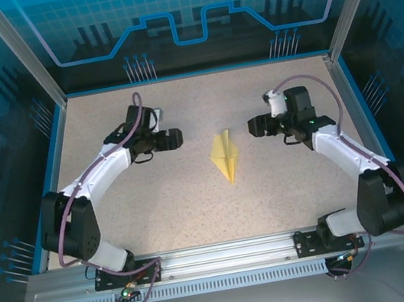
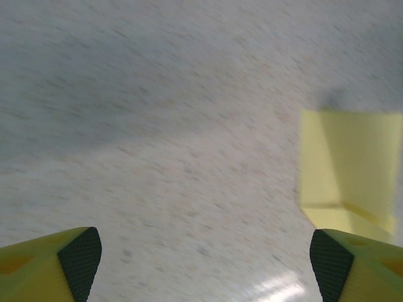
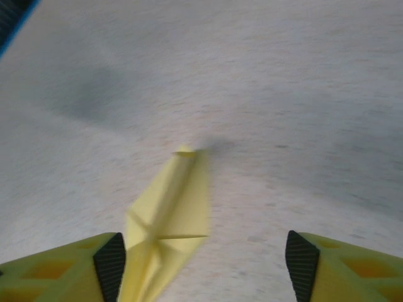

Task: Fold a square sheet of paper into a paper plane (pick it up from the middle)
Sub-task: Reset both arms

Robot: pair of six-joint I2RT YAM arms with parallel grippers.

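Plane: paper plane (image 1: 225,156) lies folded on the table (image 1: 158,212) between my grippers, touching neither.
Left: left gripper (image 1: 177,138) wide open, empty.
Right: right gripper (image 1: 253,127) open, empty.
Care: I'd withdraw level, clear of wings.

The paper plane (image 1: 225,156) is a small pale-yellow dart lying on the speckled table (image 1: 158,212), near its middle. In the top view its narrow nose points to 6 o'clock and its shorter tail end to 12 o'clock (it is widest about halfway along). A lengthwise crease runs down its centre, and the right wrist view shows folded flaps meeting there.
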